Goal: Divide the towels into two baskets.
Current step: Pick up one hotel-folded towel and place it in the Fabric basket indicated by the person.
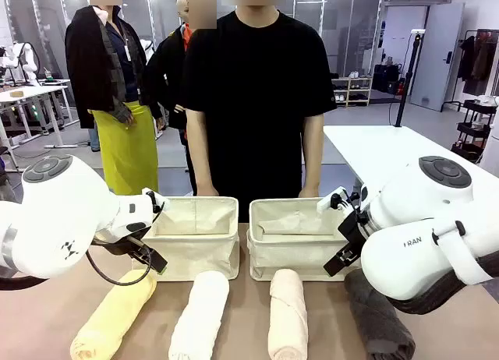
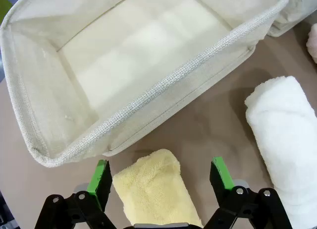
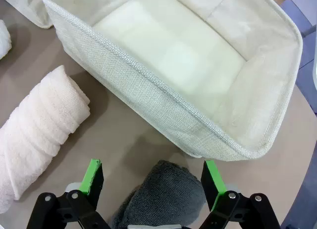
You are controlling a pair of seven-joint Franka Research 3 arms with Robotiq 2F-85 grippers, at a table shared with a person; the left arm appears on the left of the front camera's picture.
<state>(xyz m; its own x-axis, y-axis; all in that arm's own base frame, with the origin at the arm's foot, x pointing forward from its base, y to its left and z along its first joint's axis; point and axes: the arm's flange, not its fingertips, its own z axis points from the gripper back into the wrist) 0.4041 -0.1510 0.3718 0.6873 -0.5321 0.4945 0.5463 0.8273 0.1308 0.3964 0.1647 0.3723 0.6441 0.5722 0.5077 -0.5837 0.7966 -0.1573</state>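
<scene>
Towels are lying side by side on the smooth brown bench point(image 1: 249, 317), all soft terry rolls: pale yellow towel point(image 1: 113, 317), white towel point(image 1: 200, 313), creased cream-pink towel point(image 1: 287, 313), dark grey towel point(image 1: 378, 321). Just behind them, the left basket point(image 1: 195, 255) and right basket point(image 1: 292, 259), boxy and of coarse-woven cream canvas, are standing upright. I am seeing the left gripper point(image 2: 161, 177) gaping wide around the yellow roll's end, and the right gripper point(image 3: 152, 177) gaping likewise around the grey one's.

The right arm point(image 1: 421, 235) hides part of the grey towel point(image 1: 382, 329). The yellow towel point(image 1: 109, 317) runs off the bottom edge.
</scene>
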